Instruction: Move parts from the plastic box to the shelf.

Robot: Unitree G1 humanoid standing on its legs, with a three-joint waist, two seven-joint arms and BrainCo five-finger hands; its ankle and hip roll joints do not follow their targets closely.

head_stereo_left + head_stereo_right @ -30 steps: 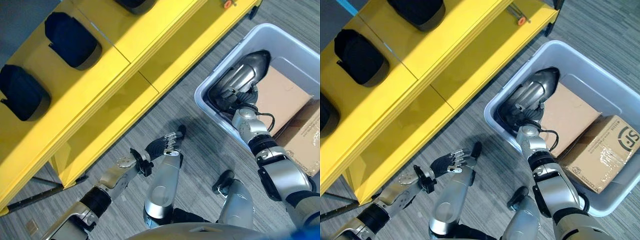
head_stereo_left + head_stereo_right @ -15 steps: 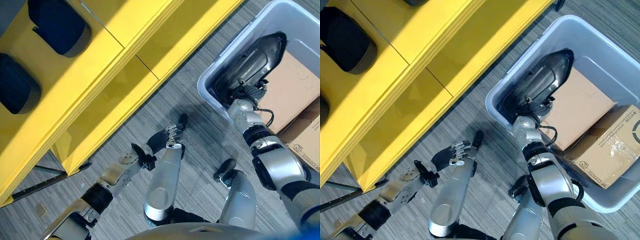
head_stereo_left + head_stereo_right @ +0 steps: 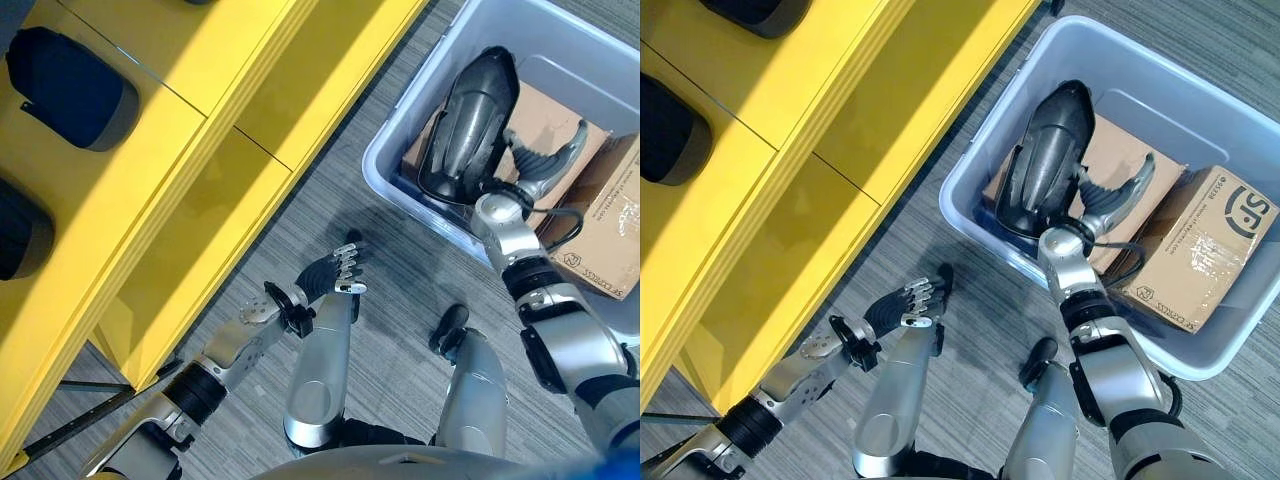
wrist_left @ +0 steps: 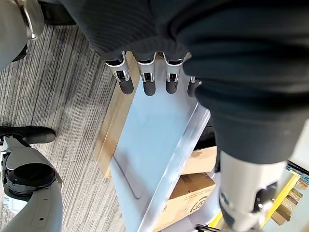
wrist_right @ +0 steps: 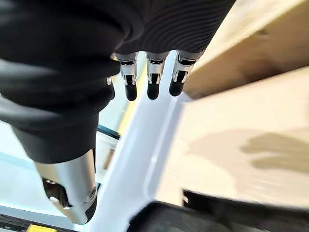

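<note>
No part in hand: the dark part (image 3: 1045, 160) stands tilted in the plastic box (image 3: 1185, 95), against the cardboard boxes (image 3: 1195, 245).
Right hand (image 3: 1065, 238): at the part's base; open and empty.
Left hand (image 3: 325, 280): open, idle above the floor.
Shelf (image 3: 200, 150): yellow, near.
Advice: grip the part first, lift straight, clear the rim.

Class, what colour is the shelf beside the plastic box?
The shelf is bright yellow, clearest in the left eye view.
</note>
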